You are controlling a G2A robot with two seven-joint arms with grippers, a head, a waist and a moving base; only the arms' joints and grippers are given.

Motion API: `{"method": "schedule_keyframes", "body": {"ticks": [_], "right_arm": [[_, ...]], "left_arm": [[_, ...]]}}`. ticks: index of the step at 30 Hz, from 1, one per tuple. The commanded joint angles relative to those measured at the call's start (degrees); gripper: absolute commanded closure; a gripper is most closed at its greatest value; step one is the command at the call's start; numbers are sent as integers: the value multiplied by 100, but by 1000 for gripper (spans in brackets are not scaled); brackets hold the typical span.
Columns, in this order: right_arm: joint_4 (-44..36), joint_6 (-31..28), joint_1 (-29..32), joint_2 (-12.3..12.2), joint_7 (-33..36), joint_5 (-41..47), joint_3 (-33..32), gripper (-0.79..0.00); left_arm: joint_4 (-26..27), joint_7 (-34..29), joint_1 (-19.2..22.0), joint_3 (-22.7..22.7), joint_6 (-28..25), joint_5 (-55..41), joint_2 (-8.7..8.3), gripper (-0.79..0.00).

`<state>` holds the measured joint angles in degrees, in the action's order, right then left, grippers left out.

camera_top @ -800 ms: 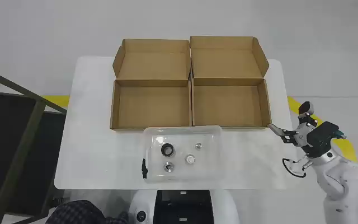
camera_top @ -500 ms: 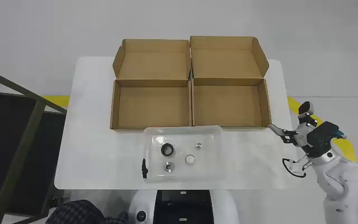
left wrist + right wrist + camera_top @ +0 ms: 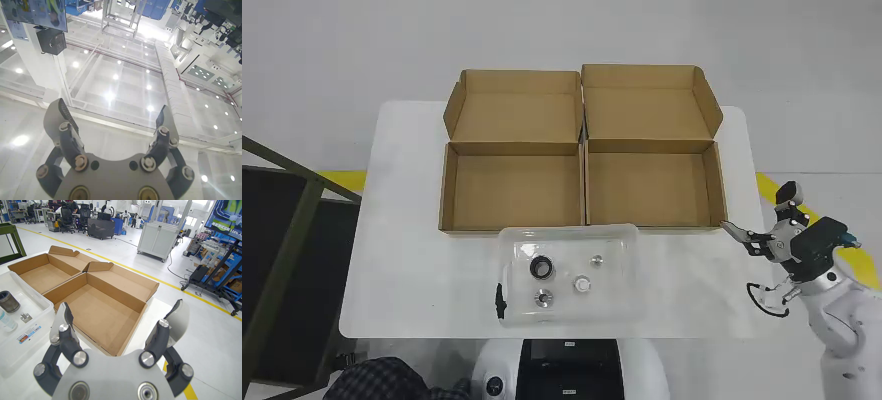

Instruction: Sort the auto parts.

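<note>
- The left gripper (image 3: pixel 112 105) is aiming upward, away from the work, and its jaws are standing wide apart, gripping nothing.
- The right gripper (image 3: pixel 122 305) is hanging at the right edge of the table (image 3: pixel 402 250), toward the front right corner. It is facing the boxes with its jaws spread wide, gripping nothing.
- The left box (image 3: pixel 512 190) and the right box (image 3: pixel 647 188), both open cardboard, are sitting side by side and touching on the far half of the table. Their lids are lying back toward the far edge.
- A clear tray (image 3: pixel 567 232) is sitting at the middle of the front edge, just in front of where the two boxes meet.
- The auto parts are lying in the tray, apart from one another:
  - a dark cylindrical bearing (image 3: pixel 540 268) toward the tray's left side
  - a small metal stud piece (image 3: pixel 595 262) toward its right side
  - a white piece (image 3: pixel 583 285) nearer the front
  - a silver round part (image 3: pixel 543 297) at the front left
</note>
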<state>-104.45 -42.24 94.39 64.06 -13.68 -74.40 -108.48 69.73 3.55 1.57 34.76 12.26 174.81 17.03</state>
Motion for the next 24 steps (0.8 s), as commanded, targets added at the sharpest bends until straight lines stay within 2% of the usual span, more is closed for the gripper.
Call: {"method": "schedule_keyframes", "body": {"ticks": [1,7,24], "right_arm": [[-91,-65,-27,-10,117,-23,70,-785],[-420,-504,-183,-56,466,-195,367,-785],[-1273,-1170,-577,-90,2101,-472,2209,-785]], "left_arm": [[0,0,0,0,0,0,0,-785],[0,0,0,0,0,0,0,-785],[0,0,0,0,0,0,0,-785]]}}
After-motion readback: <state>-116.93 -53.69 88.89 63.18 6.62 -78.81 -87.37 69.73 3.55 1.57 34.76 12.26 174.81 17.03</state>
